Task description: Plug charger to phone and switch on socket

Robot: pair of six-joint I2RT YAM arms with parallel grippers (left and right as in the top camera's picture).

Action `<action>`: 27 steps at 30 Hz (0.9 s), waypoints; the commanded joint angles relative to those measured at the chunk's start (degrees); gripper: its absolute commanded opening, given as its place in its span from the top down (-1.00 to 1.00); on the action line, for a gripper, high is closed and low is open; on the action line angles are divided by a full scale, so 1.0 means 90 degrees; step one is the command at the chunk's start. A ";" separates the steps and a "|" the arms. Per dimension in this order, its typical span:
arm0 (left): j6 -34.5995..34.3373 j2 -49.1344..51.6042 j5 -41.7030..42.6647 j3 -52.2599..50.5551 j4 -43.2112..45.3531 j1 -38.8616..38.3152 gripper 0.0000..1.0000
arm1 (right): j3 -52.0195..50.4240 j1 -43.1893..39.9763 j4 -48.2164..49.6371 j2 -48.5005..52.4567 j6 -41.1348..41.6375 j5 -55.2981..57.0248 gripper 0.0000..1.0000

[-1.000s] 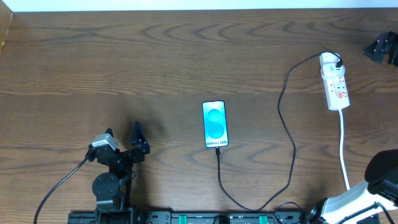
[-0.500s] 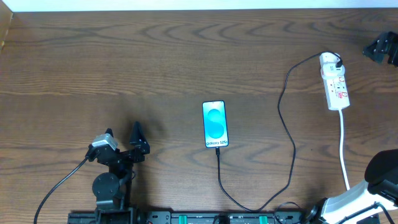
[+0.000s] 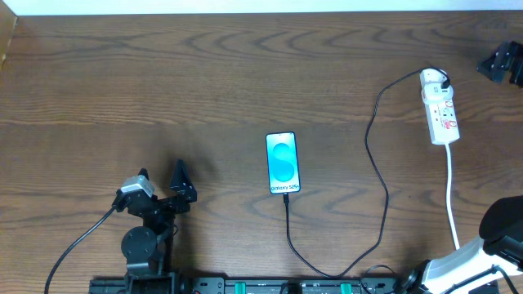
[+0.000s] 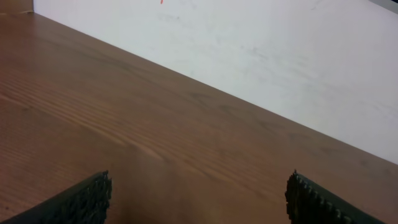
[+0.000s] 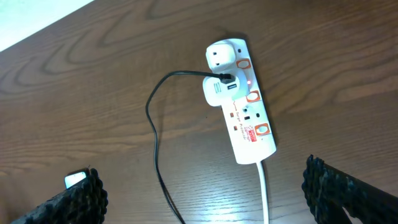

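While both arms hung clear of the work, the phone [image 3: 282, 162] lay flat at the middle of the table [image 3: 204, 90], screen lit, its long side running from 12 to 6 o'clock. The charger cable [image 3: 382, 220] met the phone's 6 o'clock end. From there it ran toward the near edge, looped round at about 5 o'clock and climbed to the power strip [image 3: 439, 106], which lay at roughly 2 o'clock from the phone.

In the right wrist view the cable [image 5: 153, 130] ended at a white adapter [image 5: 216, 92] seated in the power strip [image 5: 244, 112]. Whether its orange-rimmed switches were on could not be told. A white cord [image 3: 451, 192] left the strip's 6 o'clock end.

The left gripper [image 3: 161, 175] sat at about 8 o'clock from the phone, well apart from it. Its fingers were spread wide, with only bare wood between them [image 4: 199, 205]. The right gripper [image 3: 500, 64] hovered at the frame's edge, at 2 o'clock from the strip. Its jaws were likewise wide apart and gripped nothing [image 5: 205, 199].
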 commanded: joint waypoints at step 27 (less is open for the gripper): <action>0.0063 -0.0044 -0.0032 -0.0070 -0.0279 0.0049 -0.78 | -0.6079 0.0651 0.6244 -0.3903 0.0049 -0.0454 -0.99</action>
